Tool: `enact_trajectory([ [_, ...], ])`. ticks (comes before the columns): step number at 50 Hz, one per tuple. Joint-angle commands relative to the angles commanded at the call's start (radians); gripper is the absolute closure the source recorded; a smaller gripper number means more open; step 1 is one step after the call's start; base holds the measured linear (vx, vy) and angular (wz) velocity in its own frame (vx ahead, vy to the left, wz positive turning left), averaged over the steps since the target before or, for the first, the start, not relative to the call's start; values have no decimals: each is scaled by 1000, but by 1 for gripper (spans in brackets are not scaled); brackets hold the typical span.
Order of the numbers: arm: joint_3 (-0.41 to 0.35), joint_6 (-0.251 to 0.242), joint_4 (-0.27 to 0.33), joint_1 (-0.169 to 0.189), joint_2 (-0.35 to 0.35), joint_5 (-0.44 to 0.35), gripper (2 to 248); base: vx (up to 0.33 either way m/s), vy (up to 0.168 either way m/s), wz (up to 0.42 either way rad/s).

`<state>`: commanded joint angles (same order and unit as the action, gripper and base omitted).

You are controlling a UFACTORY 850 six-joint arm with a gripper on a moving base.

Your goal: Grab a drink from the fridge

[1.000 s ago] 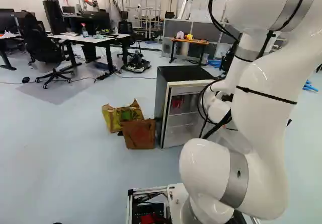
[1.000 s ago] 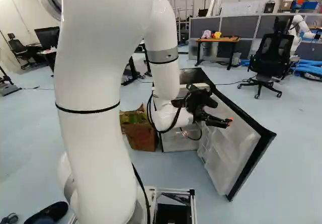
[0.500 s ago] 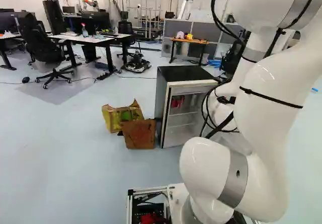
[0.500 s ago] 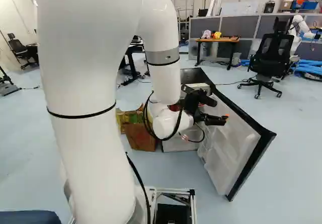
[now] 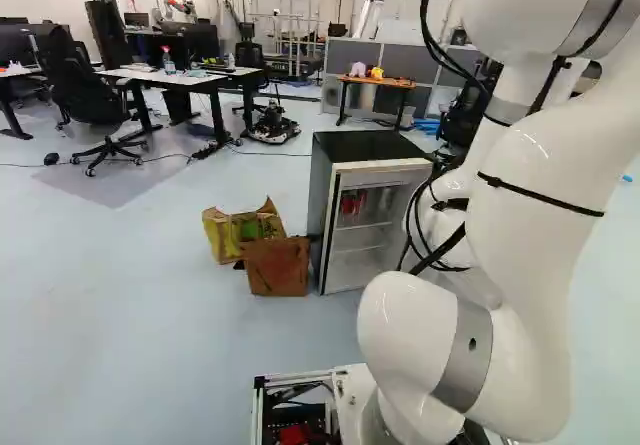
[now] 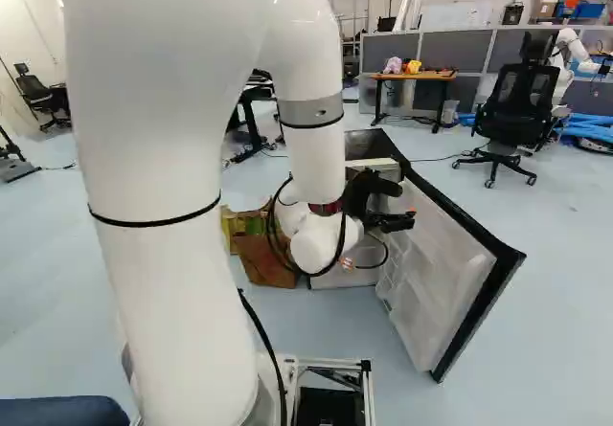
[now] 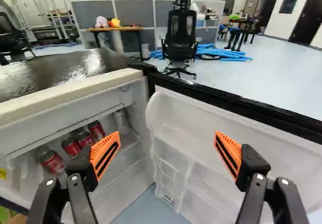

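In the right base view my gripper [image 6: 408,221] reaches in front of the open fridge door [image 6: 476,263]. The wrist view shows the gripper [image 7: 167,142] open, its orange pads far apart and nothing between them; the white inner side of the door lies ahead. Beside one finger is the fridge's inside, where several red cans [image 7: 52,161] stand on the upper shelf, along with a clear bottle or glass [image 7: 121,119]. The fridge [image 5: 368,146] stands with its door swung wide; some red shows on its shelf in the left base view. The arm hides part of the opening.
A yellow-green carton [image 5: 232,235] and a brown cardboard box [image 5: 276,267] lie against the fridge's side. Behind stand a small wooden table [image 6: 421,76] and an office chair [image 6: 517,105]. Another robot [image 6: 573,53] stands at the far right of the right base view.
The gripper has moved left in the right base view, away from the door's outer edge and closer to the fridge opening. It has stayed open. Base, fridge and door have not shifted.
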<state>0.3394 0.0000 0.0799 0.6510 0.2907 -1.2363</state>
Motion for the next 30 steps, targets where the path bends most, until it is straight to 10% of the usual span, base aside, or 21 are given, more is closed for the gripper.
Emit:
enact_trajectory([
  [30,29,0,316,0,102,0,3,0,0,0],
])
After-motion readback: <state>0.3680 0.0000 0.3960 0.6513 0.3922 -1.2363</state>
